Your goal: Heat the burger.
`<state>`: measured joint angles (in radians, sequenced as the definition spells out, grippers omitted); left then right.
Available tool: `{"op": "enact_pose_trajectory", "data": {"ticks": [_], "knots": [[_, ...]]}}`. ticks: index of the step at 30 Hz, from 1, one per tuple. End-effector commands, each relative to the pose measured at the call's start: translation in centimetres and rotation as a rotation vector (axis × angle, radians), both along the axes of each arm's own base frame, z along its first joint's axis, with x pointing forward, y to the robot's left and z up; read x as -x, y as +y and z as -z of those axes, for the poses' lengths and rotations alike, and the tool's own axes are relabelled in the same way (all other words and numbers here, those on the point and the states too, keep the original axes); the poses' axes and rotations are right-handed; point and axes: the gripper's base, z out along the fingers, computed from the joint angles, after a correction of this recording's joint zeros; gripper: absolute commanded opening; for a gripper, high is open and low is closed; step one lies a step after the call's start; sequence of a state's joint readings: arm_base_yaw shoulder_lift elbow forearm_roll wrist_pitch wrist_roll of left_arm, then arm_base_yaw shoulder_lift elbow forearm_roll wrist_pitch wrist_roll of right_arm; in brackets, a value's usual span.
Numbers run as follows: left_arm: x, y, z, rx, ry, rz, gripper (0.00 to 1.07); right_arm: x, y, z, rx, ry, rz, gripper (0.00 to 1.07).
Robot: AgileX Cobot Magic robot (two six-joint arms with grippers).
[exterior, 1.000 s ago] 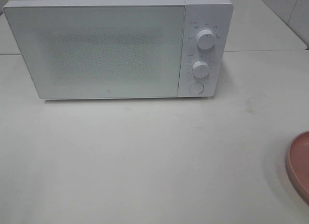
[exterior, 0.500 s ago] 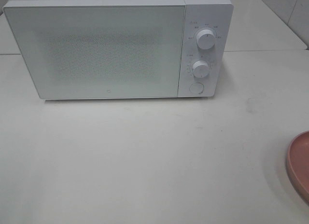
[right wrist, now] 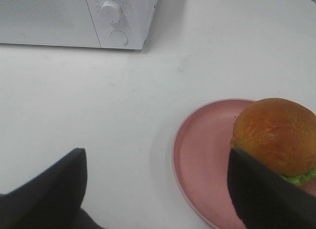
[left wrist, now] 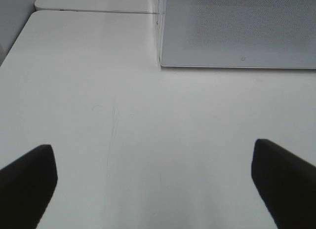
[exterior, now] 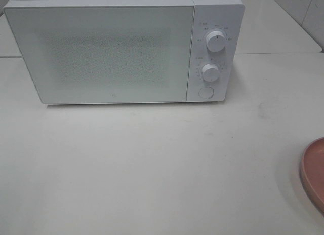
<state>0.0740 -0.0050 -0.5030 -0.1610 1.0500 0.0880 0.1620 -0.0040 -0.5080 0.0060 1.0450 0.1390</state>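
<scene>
Right gripper (right wrist: 158,189) spread wide above the burger (right wrist: 276,135), holding nothing; left gripper (left wrist: 153,174) spread over bare worktop (exterior: 152,164).
The burger sits on the pink plate (right wrist: 207,160); the microwave (exterior: 121,47) stands shut, its dial markings too small to read.

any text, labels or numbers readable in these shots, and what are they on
Nothing can be read in full.
Microwave control panel: small grey marks ring the upper dial and the lower dial, too small and blurred to read.
Microwave door: a tiny mark near its lower edge, maybe a logo, unreadable.
Pink plate and burger: no text visible.
</scene>
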Motion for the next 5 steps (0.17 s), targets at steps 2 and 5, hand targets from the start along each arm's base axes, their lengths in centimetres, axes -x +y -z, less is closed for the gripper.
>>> {"op": "enact_pose_trajectory", "data": {"ticks": [2, 5], "knots": [[0.21, 0.01, 0.03, 0.004, -0.027, -0.008, 1.0, 0.25, -0.01, -0.01, 0.003, -0.028, -0.004, 0.75], [0.21, 0.01, 0.03, 0.004, -0.027, -0.008, 1.0, 0.25, -0.01, -0.01, 0.003, -0.028, -0.004, 0.75]]}}
